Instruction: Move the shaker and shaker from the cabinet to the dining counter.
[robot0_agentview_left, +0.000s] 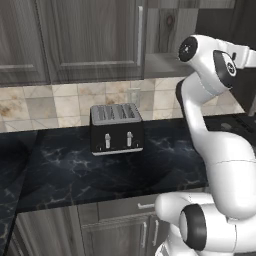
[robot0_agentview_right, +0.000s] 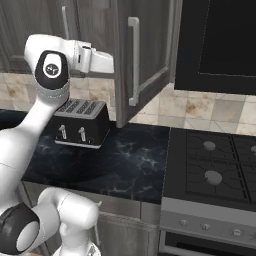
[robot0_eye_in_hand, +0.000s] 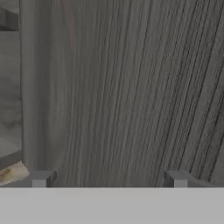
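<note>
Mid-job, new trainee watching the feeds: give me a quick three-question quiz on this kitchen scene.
1. True or false: the cabinet door stands open.
2. The toaster stands on: A) the stove B) the marble worktop C) a shelf.
3. In the hand view, how do the fingertips stand, and what do they face?

Key: 1 true. 2 B. 3 Wide apart, holding nothing, facing wood-grain cabinet panel.
</note>
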